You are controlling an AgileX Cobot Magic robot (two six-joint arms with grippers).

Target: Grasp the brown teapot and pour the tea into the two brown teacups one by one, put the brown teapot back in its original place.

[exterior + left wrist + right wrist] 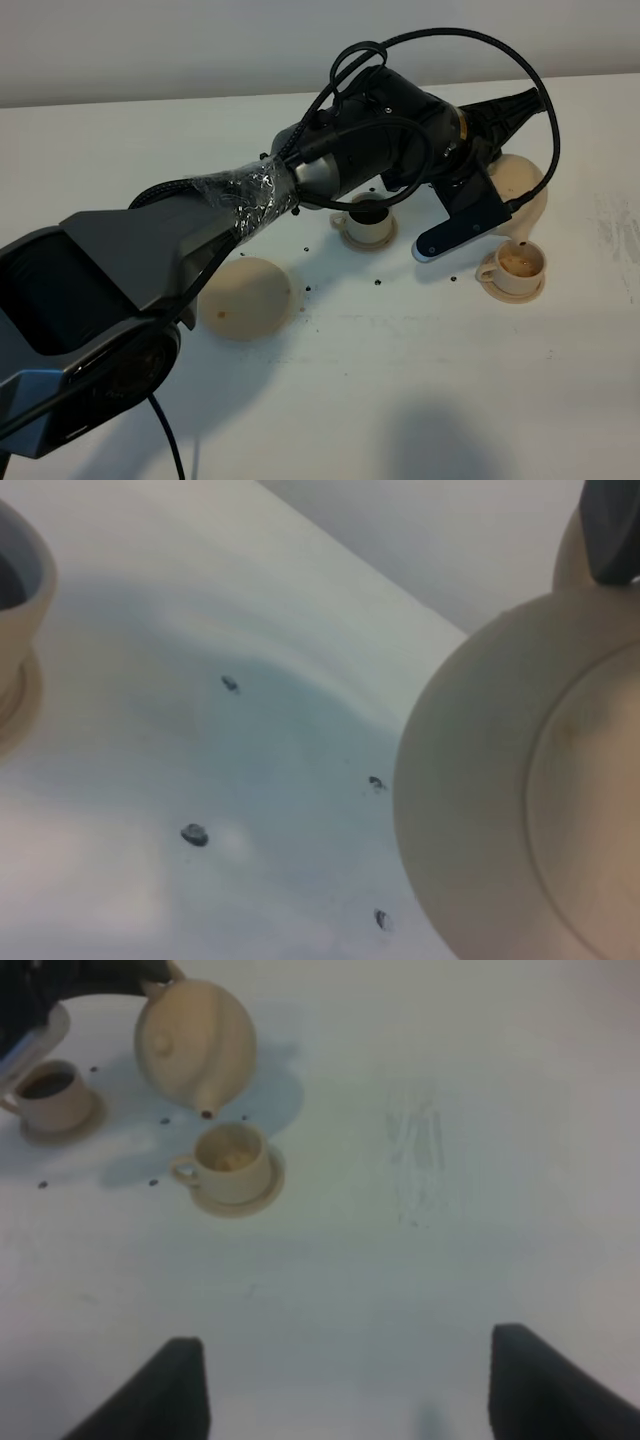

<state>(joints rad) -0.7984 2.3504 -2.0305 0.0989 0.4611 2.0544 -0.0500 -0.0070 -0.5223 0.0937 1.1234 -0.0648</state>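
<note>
Left hand (495, 135) is pinched shut on the brown teapot (522, 182). The pot is tilted, spout just above the right-side teacup (515, 268), which has tea in it. The other teacup (368, 222) holds dark tea. The saucer disc (247, 297) sits well apart on the worktop (400, 380). Right hand (350, 1390) is spread wide, gripping nothing.
</note>
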